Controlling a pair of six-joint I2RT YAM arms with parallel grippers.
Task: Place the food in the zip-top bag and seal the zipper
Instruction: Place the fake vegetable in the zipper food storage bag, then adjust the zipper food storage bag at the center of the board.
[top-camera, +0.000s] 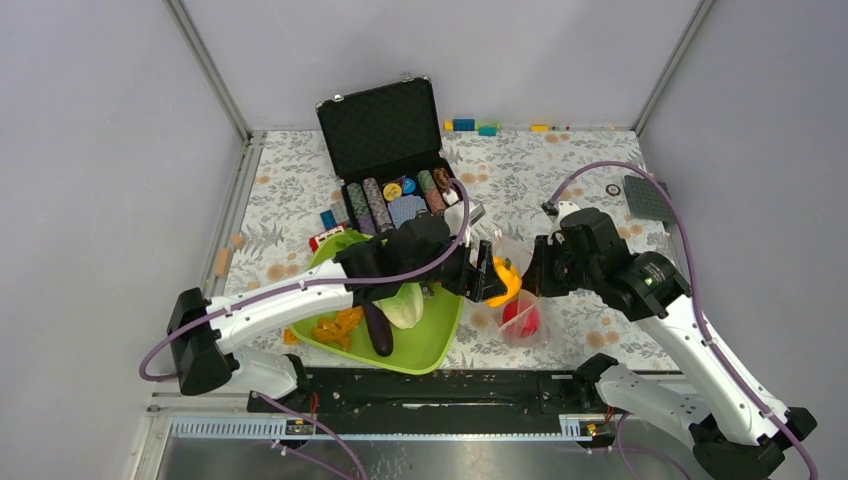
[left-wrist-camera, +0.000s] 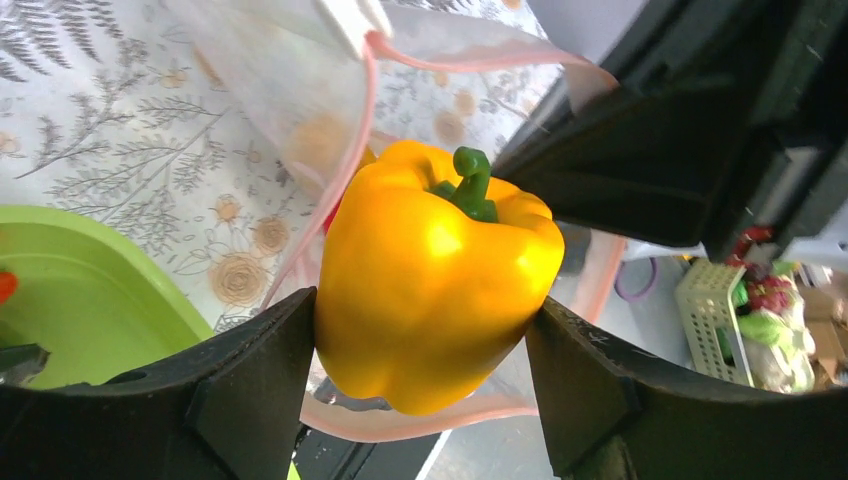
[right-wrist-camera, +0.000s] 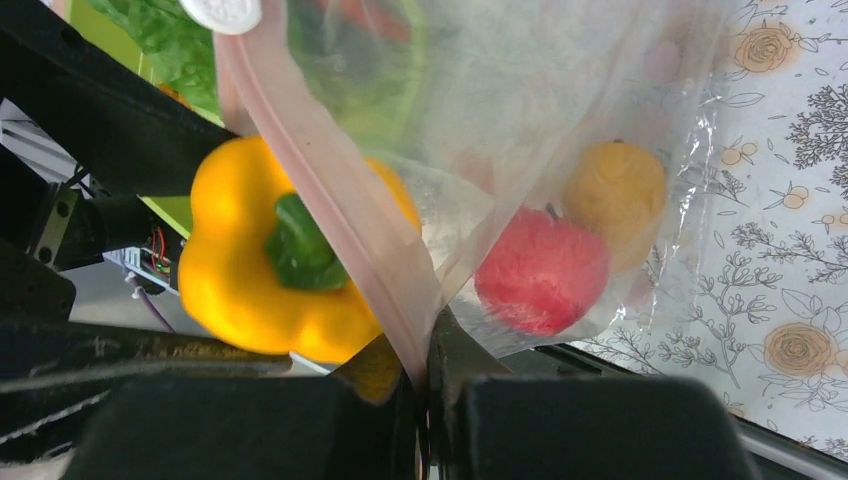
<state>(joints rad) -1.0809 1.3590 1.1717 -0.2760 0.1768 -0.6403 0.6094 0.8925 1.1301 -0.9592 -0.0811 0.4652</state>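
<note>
My left gripper (left-wrist-camera: 420, 315) is shut on the yellow pepper (left-wrist-camera: 430, 290), stem pointing away, right at the open mouth of the zip-top bag (top-camera: 520, 310). The pink zipper (left-wrist-camera: 350, 160) loops around behind the pepper. My right gripper (right-wrist-camera: 428, 375) is shut on the zipper (right-wrist-camera: 330, 190), holding the bag's mouth up. Through the clear plastic show a red apple (right-wrist-camera: 540, 272) and an orange fruit (right-wrist-camera: 615, 195). The purple eggplant (top-camera: 377, 328), green lettuce (top-camera: 403, 305) and orange carrot (top-camera: 338, 326) lie in the lime-green tray (top-camera: 430, 345).
An open black case (top-camera: 385, 130) with poker chips stands behind the tray. Small coloured blocks (top-camera: 470, 125) line the back edge. A dark grid plate (top-camera: 648, 198) lies at the far right. Both arms crowd the middle of the table.
</note>
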